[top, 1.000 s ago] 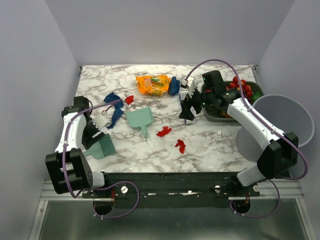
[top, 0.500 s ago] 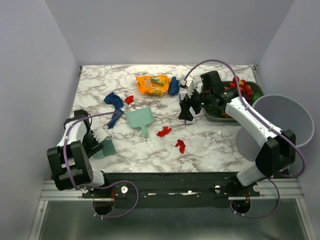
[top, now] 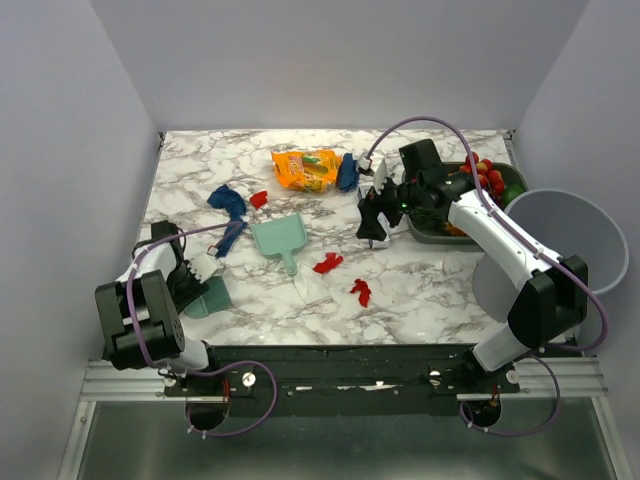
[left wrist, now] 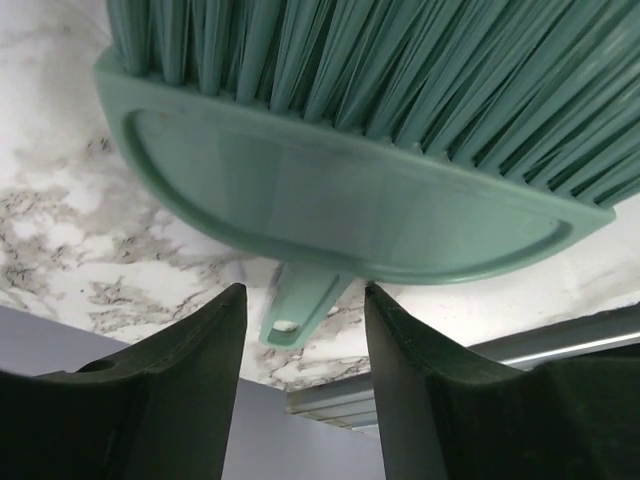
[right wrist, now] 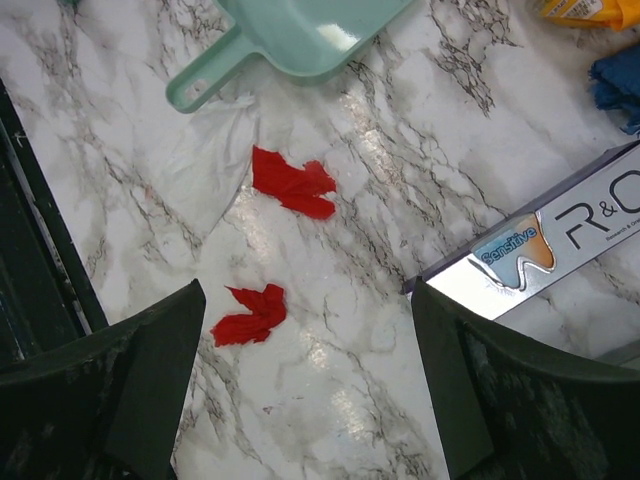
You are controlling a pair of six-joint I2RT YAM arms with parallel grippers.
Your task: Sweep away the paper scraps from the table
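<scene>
- Marble table (top: 430,290): red paper scraps (top: 327,263) lie mid-table toward the front edge, blue ones nearer the left edge, beside the dustpan (top: 278,238).
- Tray (top: 436,236) at right edge holds red fruit (top: 490,180); grey bin (top: 570,225) stands beyond that edge.
- Left gripper (left wrist: 298,288): jaws apart, straddling brush (left wrist: 350,200) handle, front-left corner.
- Right gripper (right wrist: 307,290): jaws wide, holding nothing, above mid-table.

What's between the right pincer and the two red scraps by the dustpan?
Nothing visible. The right pincer hangs open above the table, both red scraps uncovered on bare marble. The dustpan lies beyond them, the silver box off to one side.
</scene>
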